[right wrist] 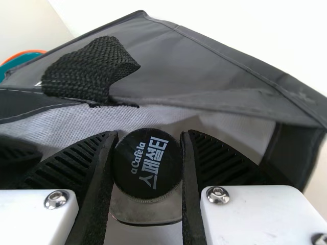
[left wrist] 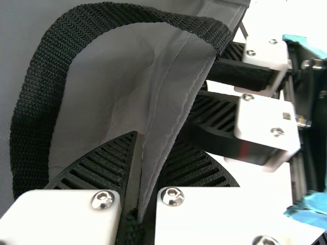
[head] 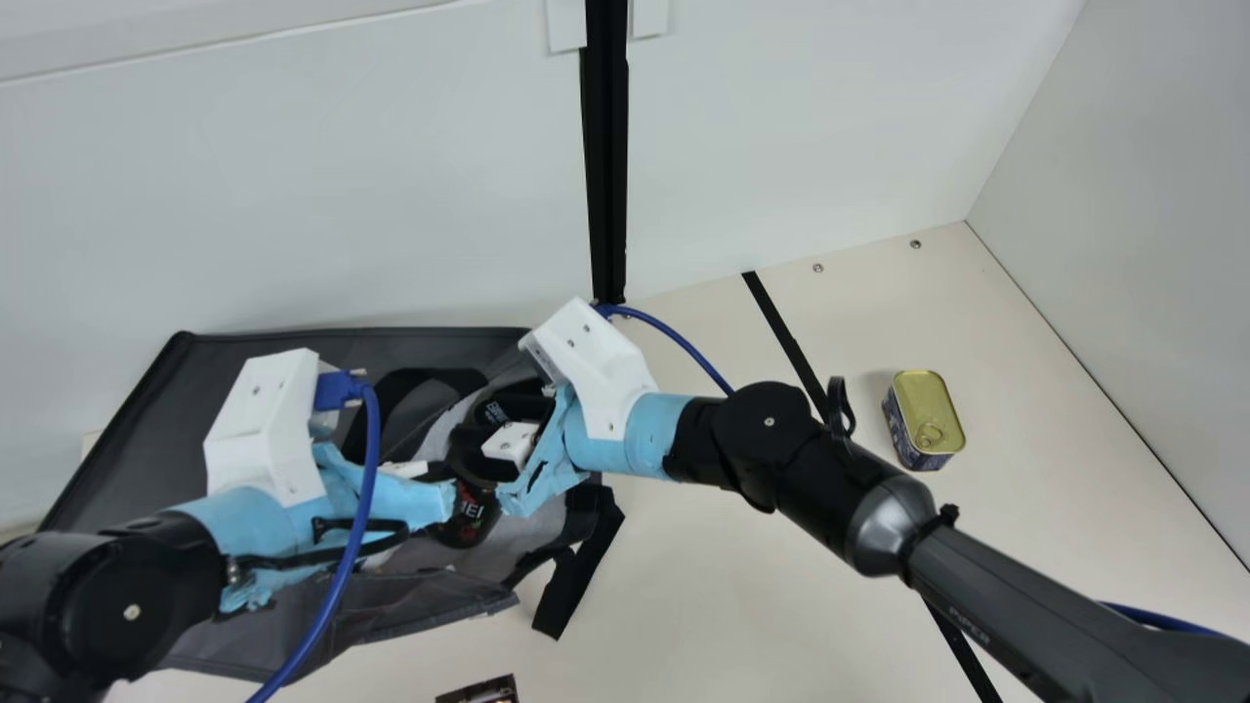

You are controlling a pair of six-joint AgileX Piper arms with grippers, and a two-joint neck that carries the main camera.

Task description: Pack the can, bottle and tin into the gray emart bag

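In the main view, my right gripper (head: 480,434) is over the gray bag (head: 122,430), by the bottle's dark cap (head: 493,410). My right gripper (right wrist: 149,137) is shut on the black-capped bottle (right wrist: 147,166), with a finger on each side and bag fabric around it. My left gripper (head: 441,474) sits close beside, at the bag's near side. Its fingers pinch the bag's gray edge (left wrist: 171,107) in the left wrist view, where my left gripper (left wrist: 149,148) is shut. The gold-lidded tin (head: 923,415) stands on the table at the right.
A dark printed item (head: 480,691) is cut off at the main view's bottom edge. Black straps (head: 578,571) hang off the bag's right side onto the table (head: 684,576). A teal object with an orange rim (right wrist: 23,58) lies beyond the bag. Walls stand behind and at the right.
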